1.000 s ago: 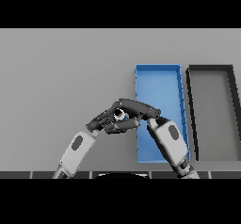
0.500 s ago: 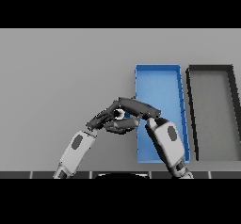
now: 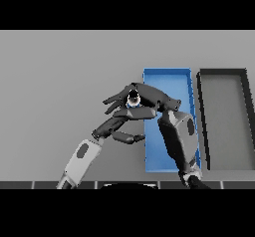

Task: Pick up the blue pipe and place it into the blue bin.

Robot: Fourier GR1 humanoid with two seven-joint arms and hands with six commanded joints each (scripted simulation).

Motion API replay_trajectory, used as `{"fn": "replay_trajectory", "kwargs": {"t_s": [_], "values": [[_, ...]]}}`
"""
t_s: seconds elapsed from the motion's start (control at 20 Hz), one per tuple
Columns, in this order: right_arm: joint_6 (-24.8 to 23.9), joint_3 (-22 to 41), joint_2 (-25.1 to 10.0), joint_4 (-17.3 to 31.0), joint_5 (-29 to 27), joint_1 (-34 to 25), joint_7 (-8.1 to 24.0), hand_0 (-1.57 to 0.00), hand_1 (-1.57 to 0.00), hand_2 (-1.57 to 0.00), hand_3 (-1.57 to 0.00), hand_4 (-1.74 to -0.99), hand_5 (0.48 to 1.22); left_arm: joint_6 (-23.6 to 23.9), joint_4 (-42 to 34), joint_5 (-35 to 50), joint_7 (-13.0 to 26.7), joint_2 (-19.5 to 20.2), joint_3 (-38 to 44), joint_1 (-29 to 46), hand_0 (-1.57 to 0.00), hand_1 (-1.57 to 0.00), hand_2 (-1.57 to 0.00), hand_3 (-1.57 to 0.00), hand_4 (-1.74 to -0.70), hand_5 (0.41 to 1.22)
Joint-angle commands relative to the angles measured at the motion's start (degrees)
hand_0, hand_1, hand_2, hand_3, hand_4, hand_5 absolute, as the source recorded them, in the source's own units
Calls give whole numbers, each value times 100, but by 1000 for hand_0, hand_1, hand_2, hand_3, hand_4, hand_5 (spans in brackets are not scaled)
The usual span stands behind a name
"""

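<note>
- Now my right hand (image 3: 149, 99) pinches the pipe (image 3: 133, 101) at the bin's (image 3: 167, 72) left rim.
- Left hand (image 3: 122, 124) loosely spread beside the bin; release remains.

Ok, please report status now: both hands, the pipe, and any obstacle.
Right hand shut on blue pipe, at left edge of blue bin. Left hand open, just below pipe. Pipe not in bin yet. Black bin beside, no obstacle.

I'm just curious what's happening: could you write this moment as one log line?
phase: carrying | right hand: curled round blue pipe | left hand: open beside it | blue bin: pipe at its left edge, not in
</note>
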Motion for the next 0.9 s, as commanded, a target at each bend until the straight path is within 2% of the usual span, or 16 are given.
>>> {"fn": "replay_trajectory", "kwargs": {"t_s": [0.0, 0.1, 0.15, 0.2, 0.35, 0.5, 0.75, 0.85], "values": [[-368, -21, -243, 124, -340, -349, 32, -1571, -1571, -1571, -1571, -1496, 1221, -3, -58, 32, 33, 31, 32, -1, -3, -3, -3, -2, -961, 475], [-676, -312, -379, 382, -558, -948, -89, -1571, -1571, -1571, -1571, -1497, 1221, -33, -158, 39, 43, -6, -50, 31, -2, -2, -2, -1, -954, 474], [-840, -585, -562, 542, -613, -1228, -146, -1571, -1571, -1571, -1571, -1497, 1221, -20, -171, 27, 71, 15, -34, 29, -1, -1, -1, -1, -951, 473], [-902, -750, -690, 643, -580, -1337, -238, -1571, -1571, -1571, -1571, -1497, 1221, -50, -244, 28, -63, 109, -28, 98, -1, -1, -1, 0, -949, 471], [-953, -1100, -974, 1133, -142, -1643, -485, -1571, -1571, -1571, -1571, -1498, 1221, -24, -387, 23, -105, 130, -60, 206, 0, 0, 0, 0, -948, 466], [-1057, -1399, -1238, 1666, 463, -1670, -714, -1571, -1571, -1571, -1571, -1498, 1221, -37, -496, 96, 111, 195, -11, 254, 1, 1, 1, 1, -950, 472], [-973, -1675, -1465, 2052, 1096, -1152, -617, -1571, -1571, -1571, -1571, -1499, 1221, -18, -364, 86, 75, 215, 97, 71, 1, 1, 1, 1, -944, 467], [-975, -1701, -1438, 2094, 1300, -883, -477, -1571, -1571, -1571, -1571, -1499, 1221, 16, -329, 5, -12, 164, 16, 136, 1, 1, 1, 1, -941, 463]]}}
